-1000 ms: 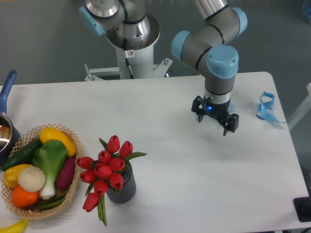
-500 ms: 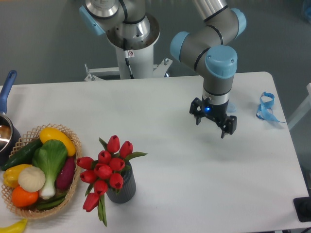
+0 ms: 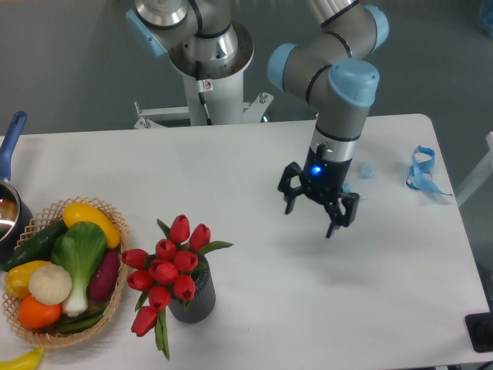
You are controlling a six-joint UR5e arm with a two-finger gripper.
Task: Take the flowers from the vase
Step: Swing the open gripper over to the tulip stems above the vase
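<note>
Red tulip flowers (image 3: 171, 266) stand in the dark grey ribbed vase (image 3: 194, 300) at the front-left of the white bench (image 3: 323, 308), beside a wicker basket (image 3: 115, 297) of vegetables, while the pincer (image 3: 316, 212) hangs well apart to the right, jaws spread wide, holding nothing.

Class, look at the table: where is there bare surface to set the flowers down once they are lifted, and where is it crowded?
Bare: the front right, between the vase, the gripper and the blue ribbon; also the back left, behind the basket. Crowded: the front-left corner, where the basket, pot and flowers stand close together.
</note>
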